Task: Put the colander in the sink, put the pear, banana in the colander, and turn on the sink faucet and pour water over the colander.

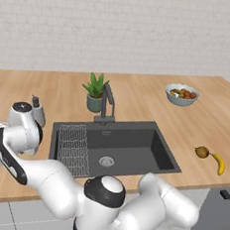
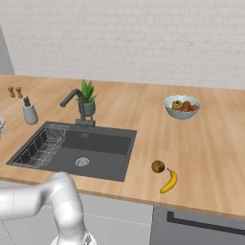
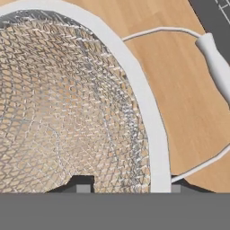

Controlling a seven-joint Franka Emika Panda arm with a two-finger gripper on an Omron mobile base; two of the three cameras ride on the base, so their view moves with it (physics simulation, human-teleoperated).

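Wire-mesh colander (image 3: 67,103) rim between gripper (image 3: 128,187) fingertips, arm stretched left

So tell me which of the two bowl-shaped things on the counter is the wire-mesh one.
The colander, at the counter's far left past the sink, right at the gripper. The other, the fruit bowl, is solid glazed and far right.

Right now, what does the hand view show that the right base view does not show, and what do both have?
Hand view: the colander close up, its mesh and white rim, with a wire handle at the side, and the fingertips straddling the rim, one inside the bowl and one outside.

Right base view: the sink with its wire rack, the sink faucet, the potted plant, the fruit bowl, the pear and the banana side by side.

Both: the wooden counter.
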